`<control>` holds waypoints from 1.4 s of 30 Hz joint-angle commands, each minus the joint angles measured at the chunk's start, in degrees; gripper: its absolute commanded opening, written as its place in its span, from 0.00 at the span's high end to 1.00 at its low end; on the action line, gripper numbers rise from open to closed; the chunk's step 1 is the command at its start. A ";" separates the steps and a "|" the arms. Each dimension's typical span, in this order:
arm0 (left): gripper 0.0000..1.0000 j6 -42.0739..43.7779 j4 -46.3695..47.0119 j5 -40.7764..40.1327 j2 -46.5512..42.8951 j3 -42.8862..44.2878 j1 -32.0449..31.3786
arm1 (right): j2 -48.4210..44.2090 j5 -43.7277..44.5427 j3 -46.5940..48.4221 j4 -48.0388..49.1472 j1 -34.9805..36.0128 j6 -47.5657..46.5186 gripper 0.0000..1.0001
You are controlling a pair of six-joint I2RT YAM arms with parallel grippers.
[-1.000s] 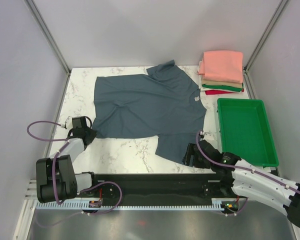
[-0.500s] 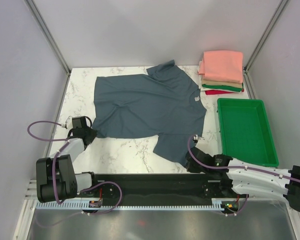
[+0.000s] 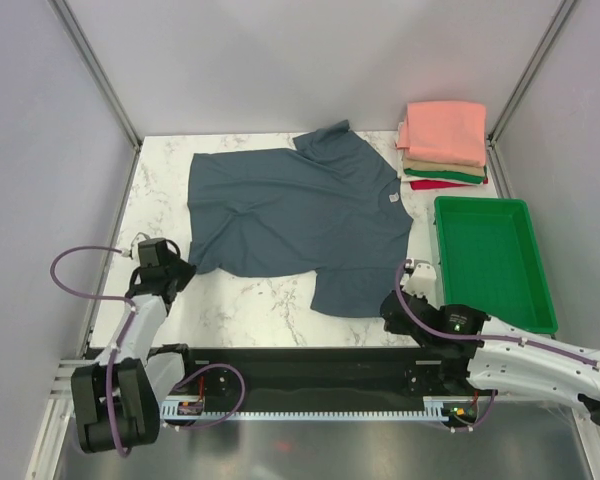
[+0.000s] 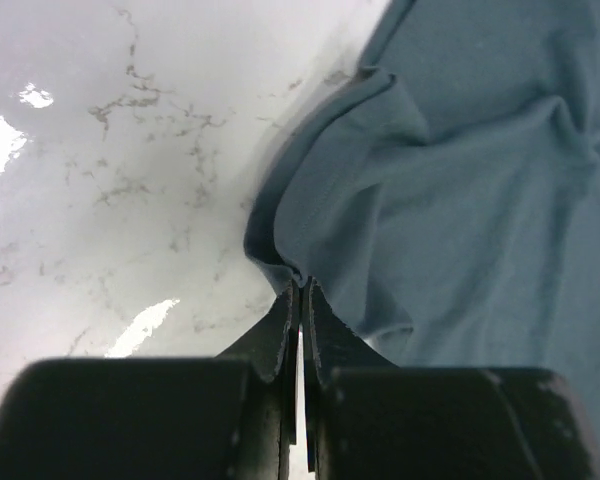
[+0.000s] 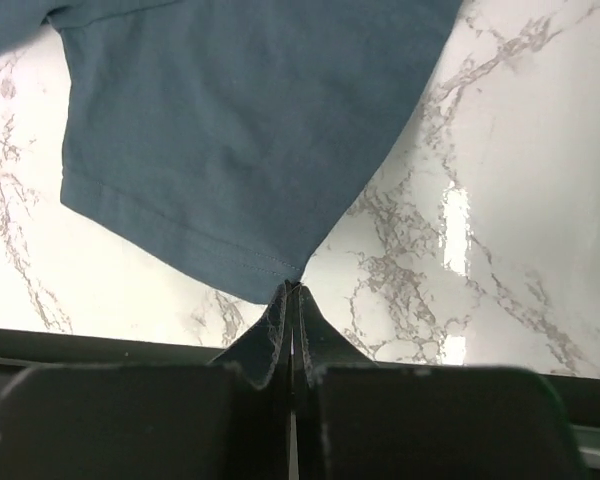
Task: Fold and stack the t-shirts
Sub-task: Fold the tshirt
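left gripper (image 4: 300, 300) closed tight, pinched shirt (image 4: 460, 180) corner at tips | right gripper (image 5: 292, 295) same, other corner | I judged: raise both evenly, taut

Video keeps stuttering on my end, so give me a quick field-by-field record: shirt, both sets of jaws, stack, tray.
shirt: blue-grey t-shirt spread out on the table, collar toward the right
left jaws: shut on the shirt's near hem corner
right jaws: shut on the near sleeve's corner
stack: folded shirts at the far right corner, salmon-pink on top, then tan, green, red
tray: green tray on the right, nearer than the stack, apart from the shirt
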 commanded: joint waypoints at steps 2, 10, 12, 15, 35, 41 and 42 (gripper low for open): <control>0.98 1.20 -8.17 3.82 -7.03 2.41 -0.03 | -2.35 5.70 2.56 -3.89 1.82 2.10 1.00; 0.98 4.63 -22.51 2.15 -10.03 13.66 0.14 | 0.19 14.40 10.55 -4.41 3.05 -2.02 1.00; 0.98 5.16 -24.27 2.15 -9.85 15.42 0.23 | 1.94 17.91 13.62 -4.41 3.05 -3.78 1.00; 0.98 6.56 -25.85 2.60 -9.85 16.74 0.32 | 5.28 23.27 16.97 -3.28 3.05 -8.61 1.00; 0.98 8.06 -22.25 3.30 15.44 31.67 1.02 | 32.69 14.51 35.23 24.85 -20.49 -38.67 1.00; 0.98 7.36 -22.17 2.15 24.76 38.26 1.73 | 42.62 11.69 45.60 25.47 -26.30 -43.60 1.00; 0.98 6.66 -22.08 2.85 27.21 39.15 1.90 | 43.77 10.82 46.67 25.82 -27.44 -43.95 1.00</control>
